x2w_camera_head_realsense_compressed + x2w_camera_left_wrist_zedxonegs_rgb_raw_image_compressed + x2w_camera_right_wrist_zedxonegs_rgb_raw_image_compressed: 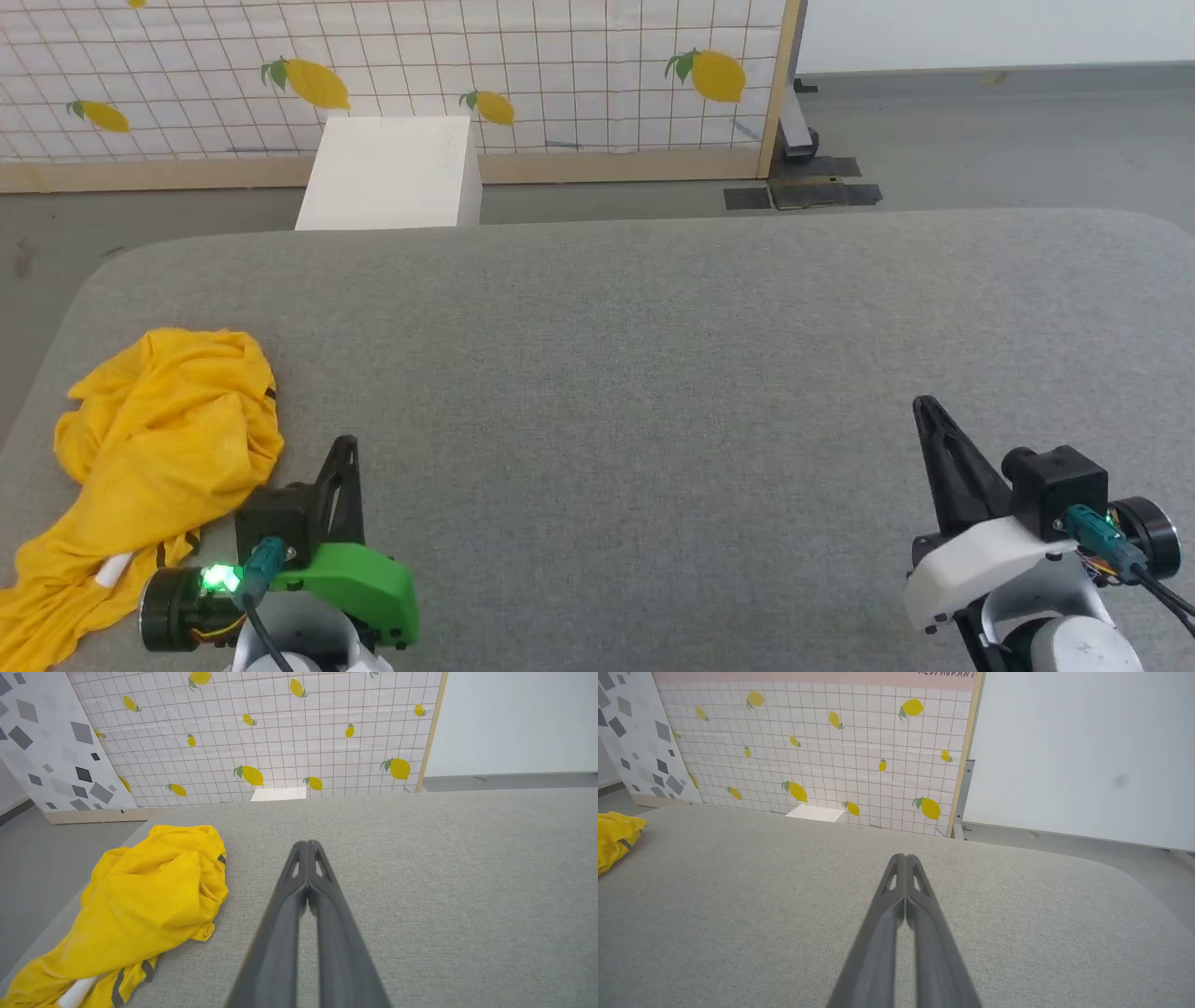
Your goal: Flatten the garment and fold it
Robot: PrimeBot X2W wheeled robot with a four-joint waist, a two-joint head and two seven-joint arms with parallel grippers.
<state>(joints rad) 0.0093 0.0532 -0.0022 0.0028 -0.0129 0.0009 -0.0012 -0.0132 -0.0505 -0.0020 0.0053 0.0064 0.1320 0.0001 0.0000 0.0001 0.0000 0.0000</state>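
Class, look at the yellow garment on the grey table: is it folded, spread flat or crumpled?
Crumpled. The garment lies in a wrinkled heap near the table's left edge, neither flattened nor folded.

Head camera looks down over the grey table (653, 327); both wrist cameras skim low across it, all sharing the lemon-print screen (560, 56) and the garment (168, 420).

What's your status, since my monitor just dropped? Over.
Left claw shut, empty. Right claw shut, empty. Crumpled mustard-yellow cotton T-shirt heaped at grey fabric table's left edge, not gripped. Nothing in the way.
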